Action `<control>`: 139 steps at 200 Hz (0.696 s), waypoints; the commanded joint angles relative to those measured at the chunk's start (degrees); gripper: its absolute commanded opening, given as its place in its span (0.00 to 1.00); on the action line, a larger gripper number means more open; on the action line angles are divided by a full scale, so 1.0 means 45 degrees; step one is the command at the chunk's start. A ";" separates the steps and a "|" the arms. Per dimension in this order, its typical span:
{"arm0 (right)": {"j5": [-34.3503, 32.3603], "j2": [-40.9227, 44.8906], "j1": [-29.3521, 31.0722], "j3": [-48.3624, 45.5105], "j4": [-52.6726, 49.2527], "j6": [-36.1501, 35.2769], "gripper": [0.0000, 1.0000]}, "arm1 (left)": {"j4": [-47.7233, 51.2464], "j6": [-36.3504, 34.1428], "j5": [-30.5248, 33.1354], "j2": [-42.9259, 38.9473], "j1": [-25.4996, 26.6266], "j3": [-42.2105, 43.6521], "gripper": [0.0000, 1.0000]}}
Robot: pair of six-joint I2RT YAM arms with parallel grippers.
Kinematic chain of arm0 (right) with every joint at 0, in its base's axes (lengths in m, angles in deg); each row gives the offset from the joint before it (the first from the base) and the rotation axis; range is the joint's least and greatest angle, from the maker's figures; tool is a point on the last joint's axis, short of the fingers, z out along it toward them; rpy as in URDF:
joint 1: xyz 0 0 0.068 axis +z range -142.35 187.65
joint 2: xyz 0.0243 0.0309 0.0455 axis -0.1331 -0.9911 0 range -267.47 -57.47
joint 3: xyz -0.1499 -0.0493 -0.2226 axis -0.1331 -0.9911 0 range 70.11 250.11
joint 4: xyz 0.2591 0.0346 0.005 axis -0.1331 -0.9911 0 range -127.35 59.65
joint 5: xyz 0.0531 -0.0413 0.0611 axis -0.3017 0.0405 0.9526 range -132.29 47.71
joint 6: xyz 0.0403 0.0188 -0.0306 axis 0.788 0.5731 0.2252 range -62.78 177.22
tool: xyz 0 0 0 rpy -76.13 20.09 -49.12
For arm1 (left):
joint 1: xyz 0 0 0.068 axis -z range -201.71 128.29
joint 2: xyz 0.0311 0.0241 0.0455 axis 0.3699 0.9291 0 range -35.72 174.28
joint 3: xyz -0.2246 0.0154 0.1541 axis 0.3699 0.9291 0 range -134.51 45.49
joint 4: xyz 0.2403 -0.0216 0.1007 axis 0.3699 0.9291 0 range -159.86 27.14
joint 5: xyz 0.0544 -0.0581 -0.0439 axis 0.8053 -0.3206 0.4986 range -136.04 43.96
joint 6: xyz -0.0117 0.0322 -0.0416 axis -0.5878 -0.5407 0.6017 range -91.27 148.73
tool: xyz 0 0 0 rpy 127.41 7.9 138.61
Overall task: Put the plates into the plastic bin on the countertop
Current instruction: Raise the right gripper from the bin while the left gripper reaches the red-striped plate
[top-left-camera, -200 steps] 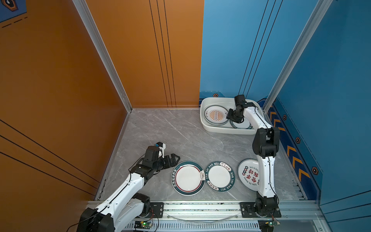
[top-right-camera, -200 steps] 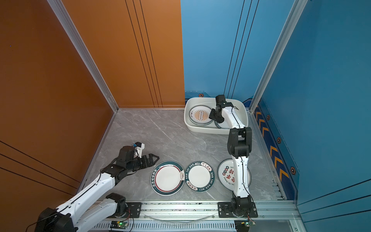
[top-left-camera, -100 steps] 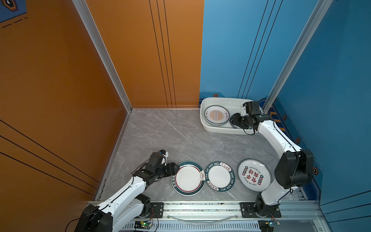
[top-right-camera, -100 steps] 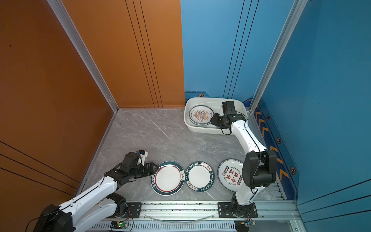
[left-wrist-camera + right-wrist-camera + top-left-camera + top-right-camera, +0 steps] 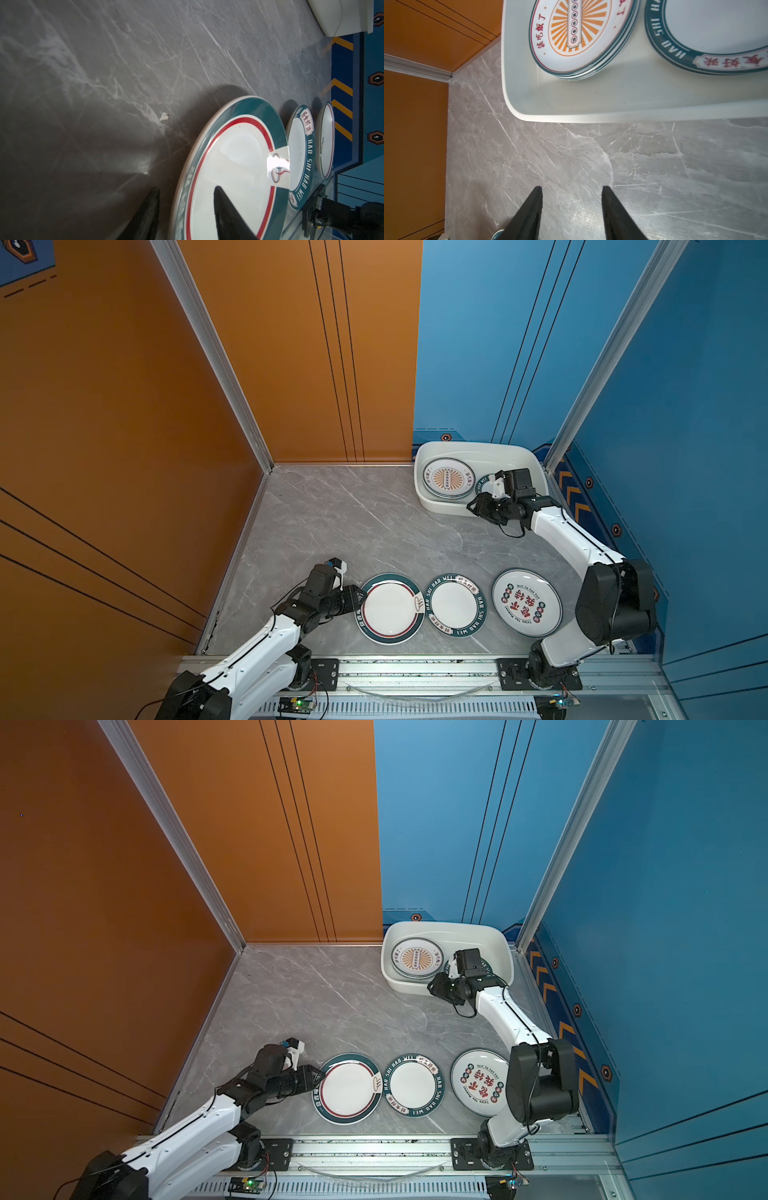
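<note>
At nine o'clock on the red-ringed plate (image 5: 390,610), the rim is being straddled for lifting by the half-open left gripper (image 5: 360,596); right gripper (image 5: 572,187) half-open, empty.

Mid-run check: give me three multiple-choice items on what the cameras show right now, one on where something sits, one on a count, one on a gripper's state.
1. Where is the sunburst plate?
A. flat on the countertop
B. in the plastic bin
C. in the right gripper

2. How many plates lie on the countertop outside the bin?
A. one
B. five
C. three

3. How do the right gripper's jaws stand?
A. open, nothing between them
B. shut on a plate's rim
C. shut on the bin's rim

Answers:
1. B, it lies inside the bin's walls in both top views.
2. C, three lie in a row in both top views.
3. A, the right wrist view shows only bare countertop between them.
</note>
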 commanded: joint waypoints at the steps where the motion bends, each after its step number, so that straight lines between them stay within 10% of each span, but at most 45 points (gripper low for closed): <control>1: 0.0245 0.0161 0.0316 -0.0262 0.0439 0.0237 0.49 | -0.0306 0.0029 -0.0308 -0.0056 0.0054 0.0210 0.40; 139: 0.0376 0.0013 0.0622 -0.0423 0.0678 0.0364 0.49 | -0.1313 0.0119 -0.0863 0.0878 -0.0138 0.0392 0.06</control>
